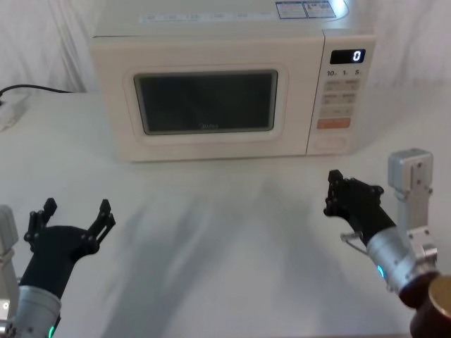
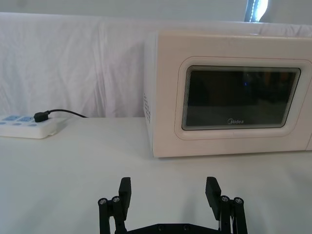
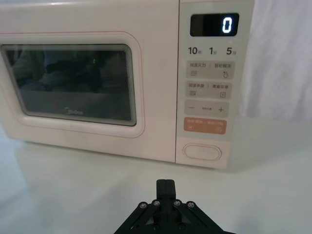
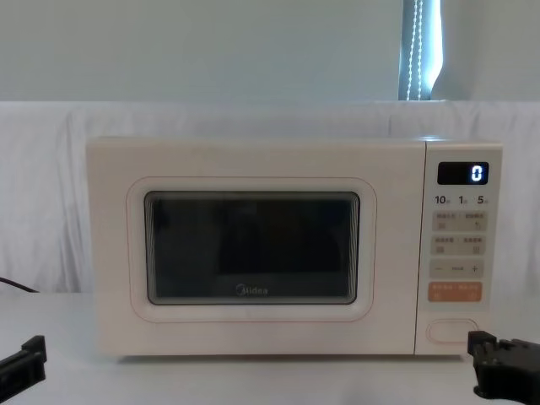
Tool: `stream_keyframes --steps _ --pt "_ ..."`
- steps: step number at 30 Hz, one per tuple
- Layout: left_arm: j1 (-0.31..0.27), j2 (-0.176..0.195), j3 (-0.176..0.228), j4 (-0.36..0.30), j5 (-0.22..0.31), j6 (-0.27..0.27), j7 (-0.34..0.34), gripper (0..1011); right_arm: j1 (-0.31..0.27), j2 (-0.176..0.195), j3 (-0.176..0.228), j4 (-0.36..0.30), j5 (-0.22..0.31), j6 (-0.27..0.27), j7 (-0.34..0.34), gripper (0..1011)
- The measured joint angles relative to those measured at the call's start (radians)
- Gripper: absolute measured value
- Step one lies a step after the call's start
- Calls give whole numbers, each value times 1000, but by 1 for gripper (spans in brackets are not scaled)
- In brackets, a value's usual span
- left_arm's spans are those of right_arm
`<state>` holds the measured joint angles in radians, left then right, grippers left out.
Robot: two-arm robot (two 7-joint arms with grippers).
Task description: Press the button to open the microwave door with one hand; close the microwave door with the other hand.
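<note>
The table [image 1: 211,232], covered in white, is occupied toward its far side by the microwave [image 1: 232,84], which is set facing the robot. The microwave door [image 1: 206,102] is seen flush with the body, closed, its dark window forming most of the front left of the control panel. A "0" is shown on the display [image 1: 347,55] at the top of that panel, and the button [image 3: 202,152] is found at the panel's bottom, below the orange key [image 3: 205,126]. The left gripper [image 1: 70,220] is held low over the near left of the table, pointed toward the door, with its fingers spread wide apart. The right gripper [image 1: 337,193] is held forward on the near right, aimed at the panel and well short of the button, with its fingers pressed together.
</note>
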<state>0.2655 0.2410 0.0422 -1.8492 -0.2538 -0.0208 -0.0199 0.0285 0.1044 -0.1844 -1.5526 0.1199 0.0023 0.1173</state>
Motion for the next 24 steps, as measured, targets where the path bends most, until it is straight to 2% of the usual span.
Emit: stream_keyframes --steps 7,8,10,16,24 --pt "0 0 0 0 0 0 0 1001 91 -17 11 111 16 12 21 0" --pt "0 0 0 0 0 0 0 1001 91 -17 11 111 16 12 21 0" --pt "0 0 0 0 0 0 0 1001 123 -23 14 157 19 5 24 0" --pt "0 0 0 0 0 0 0 1001 186 -27 16 237 20 -6 34 0" --pt "0 0 0 0 0 0 0 1001 244 -31 23 330 21 -35 39 0"
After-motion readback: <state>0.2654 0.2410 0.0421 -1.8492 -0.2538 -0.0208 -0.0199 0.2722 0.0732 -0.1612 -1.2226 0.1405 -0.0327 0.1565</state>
